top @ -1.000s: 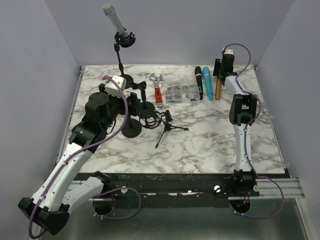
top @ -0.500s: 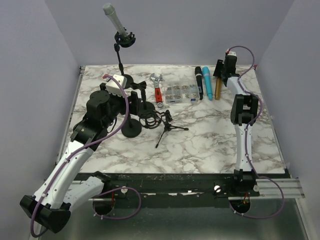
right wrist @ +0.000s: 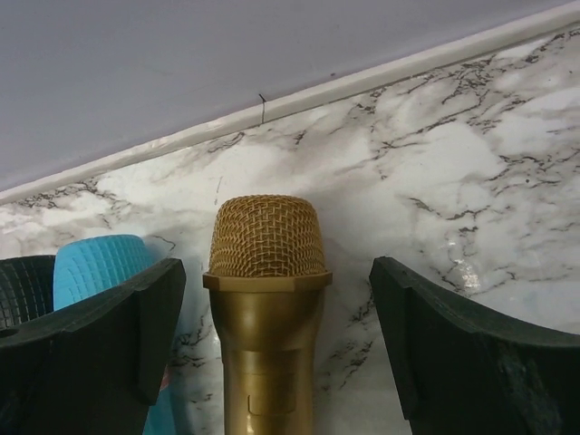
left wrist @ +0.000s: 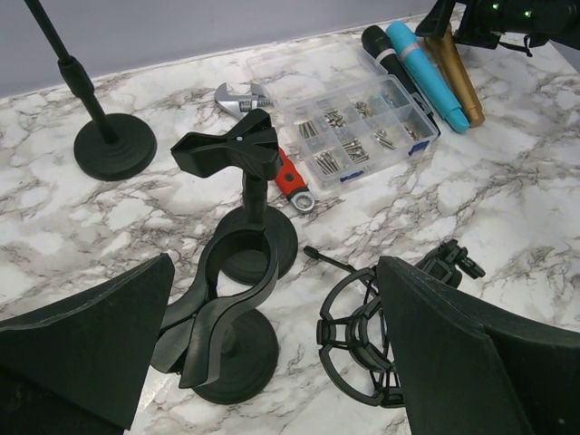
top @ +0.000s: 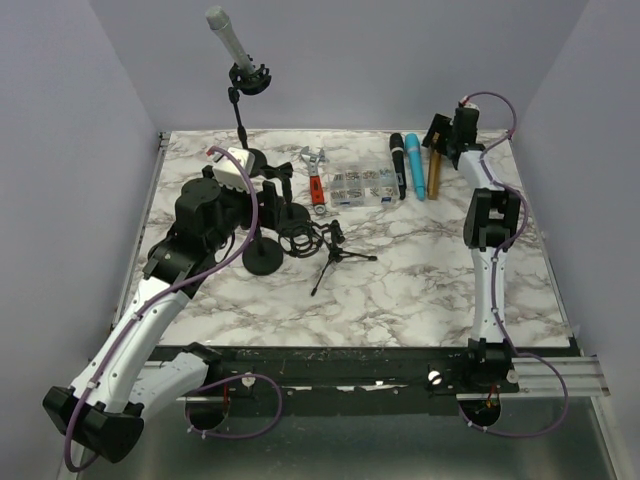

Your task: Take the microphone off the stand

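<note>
A grey microphone is clipped at the top of a tall black stand at the back left. A gold microphone lies flat on the marble at the back right. My right gripper is open, with a jaw on each side of the gold microphone's head and a gap on both sides. My left gripper is open and empty above two short empty clip stands, well below the grey microphone.
A blue microphone and a black one lie beside the gold one. A clear box of screws, an adjustable wrench, a shock mount and a small tripod sit mid-table. The back wall is close behind the right gripper.
My right gripper has opened off the gold microphone, which stays lying on the table, and the wrist has drawn back slightly. The left arm has shifted only a little.
</note>
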`<move>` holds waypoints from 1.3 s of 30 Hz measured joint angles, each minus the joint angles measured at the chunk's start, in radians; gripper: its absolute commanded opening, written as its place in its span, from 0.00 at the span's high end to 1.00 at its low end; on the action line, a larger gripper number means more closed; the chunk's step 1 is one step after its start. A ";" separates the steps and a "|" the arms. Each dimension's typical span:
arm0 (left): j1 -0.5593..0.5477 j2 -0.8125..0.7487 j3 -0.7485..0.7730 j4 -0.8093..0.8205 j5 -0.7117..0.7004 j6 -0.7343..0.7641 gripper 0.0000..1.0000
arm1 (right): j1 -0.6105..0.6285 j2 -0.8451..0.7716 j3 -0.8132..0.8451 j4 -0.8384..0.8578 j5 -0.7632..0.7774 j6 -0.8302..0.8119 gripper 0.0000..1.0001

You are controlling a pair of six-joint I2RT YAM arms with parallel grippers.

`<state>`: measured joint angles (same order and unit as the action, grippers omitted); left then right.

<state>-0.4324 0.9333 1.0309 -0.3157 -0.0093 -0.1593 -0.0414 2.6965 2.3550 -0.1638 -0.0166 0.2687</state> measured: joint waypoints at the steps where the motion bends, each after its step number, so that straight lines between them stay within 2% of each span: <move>1: 0.002 0.002 0.000 0.000 0.007 -0.004 0.02 | -0.002 -0.005 0.000 -0.013 -0.001 0.010 0.05; 3: 0.005 0.005 0.000 0.000 0.019 -0.010 0.02 | -0.005 -0.024 -0.011 -0.037 -0.001 0.028 0.02; 6: 0.012 0.007 0.000 0.000 0.041 -0.023 0.02 | -0.006 -0.124 -0.114 -0.073 0.000 0.053 0.00; 15: 0.019 0.004 0.000 0.001 0.077 -0.045 0.02 | -0.006 -0.563 -0.466 -0.081 -0.015 0.099 0.00; 22: 0.019 -0.002 0.000 0.002 0.100 -0.055 0.02 | 0.032 -0.979 -0.965 0.026 -0.105 0.156 0.00; 28: 0.020 -0.006 -0.008 0.012 0.109 -0.063 0.02 | 0.187 -1.280 -1.339 0.145 -0.194 0.216 0.00; 33: 0.023 -0.005 -0.016 0.026 0.115 -0.070 0.02 | 0.313 -1.410 -1.503 0.241 -0.240 0.240 0.00; 39: 0.064 -0.006 -0.044 0.055 0.116 -0.071 0.02 | 0.386 -1.427 -1.553 0.303 -0.259 0.273 0.00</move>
<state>-0.3687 0.9276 0.9871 -0.2607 0.1062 -0.2306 0.3447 1.2697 0.8024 0.1390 -0.2756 0.5419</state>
